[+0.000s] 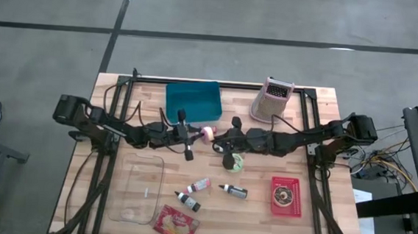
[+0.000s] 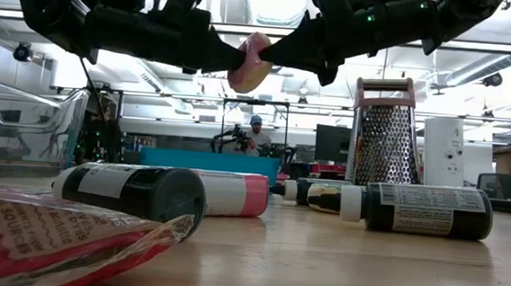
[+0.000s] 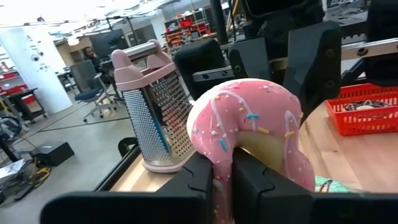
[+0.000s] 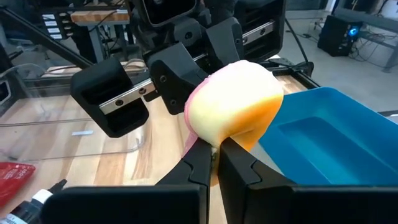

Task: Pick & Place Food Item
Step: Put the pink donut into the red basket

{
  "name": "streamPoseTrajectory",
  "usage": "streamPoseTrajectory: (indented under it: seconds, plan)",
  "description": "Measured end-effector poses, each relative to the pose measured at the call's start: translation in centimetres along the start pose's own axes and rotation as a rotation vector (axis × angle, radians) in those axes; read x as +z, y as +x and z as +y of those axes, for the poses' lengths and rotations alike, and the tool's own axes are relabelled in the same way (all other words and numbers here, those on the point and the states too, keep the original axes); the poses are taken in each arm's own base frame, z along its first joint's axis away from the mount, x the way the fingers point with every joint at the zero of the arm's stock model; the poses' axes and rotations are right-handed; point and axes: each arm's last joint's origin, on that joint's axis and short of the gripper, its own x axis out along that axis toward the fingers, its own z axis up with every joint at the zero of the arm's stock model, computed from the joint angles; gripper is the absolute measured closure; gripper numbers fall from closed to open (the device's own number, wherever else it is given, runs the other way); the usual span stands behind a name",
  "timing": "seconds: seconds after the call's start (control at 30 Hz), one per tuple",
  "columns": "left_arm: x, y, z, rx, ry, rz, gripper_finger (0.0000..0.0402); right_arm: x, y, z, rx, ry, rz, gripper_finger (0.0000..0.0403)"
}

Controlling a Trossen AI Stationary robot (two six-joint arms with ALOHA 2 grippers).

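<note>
A pink-frosted donut [image 1: 208, 134] with sprinkles is held in the air over the middle of the table, between my two grippers. In the low view the donut [image 2: 249, 63] stands on edge, high above the tabletop. My left gripper [image 1: 199, 135] reaches it from the table's left and is shut on it. My right gripper [image 1: 218, 138] reaches it from the table's right and is also shut on it. The frosted face [image 3: 249, 118] shows in the left wrist view, the plain yellow underside [image 4: 239, 99] in the right wrist view. My left gripper [image 3: 224, 183] pinches the donut's ring [image 3: 222, 155] between its two fingers, on the side nearest it. The fingers come level from the table's left. The donut stands on edge, lifted clear of the table. My right gripper [image 4: 216, 165] pinches the donut's rim [image 4: 211, 138] between its two fingers, on the plain yellow side. The fingers come level from the table's right. The donut is clear of the table.
A blue bin [image 1: 192, 100] and a pink-handled grater [image 1: 271, 99] stand at the far side. A clear container [image 1: 137, 189], several small bottles [image 1: 200, 184], a red snack packet [image 1: 175, 225], a green item [image 1: 235, 163] and a red basket [image 1: 286, 196] lie nearer.
</note>
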Motion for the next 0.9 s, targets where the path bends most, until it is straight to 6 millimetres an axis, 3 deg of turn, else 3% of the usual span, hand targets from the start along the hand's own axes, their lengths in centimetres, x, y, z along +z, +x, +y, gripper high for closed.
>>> streamPoseTrajectory:
  seconds: [0.53, 0.67, 0.9]
  plan:
    - [0.3, -1.1, -0.1, -0.122, -0.055, -0.015, 0.0351, -0.8, -0.4, 1.2, -0.038, -0.01, 0.062, 0.0395]
    - [0.3, -1.1, -0.2, -0.173, -0.071, -0.022, 0.0301, -0.8, -0.4, 1.2, -0.039, -0.01, 0.065, 0.0395]
    - [0.2, -1.1, -0.3, -0.199, -0.117, -0.001, 0.0159, -0.7, -0.4, 1.2, -0.046, -0.014, 0.065, 0.0395]
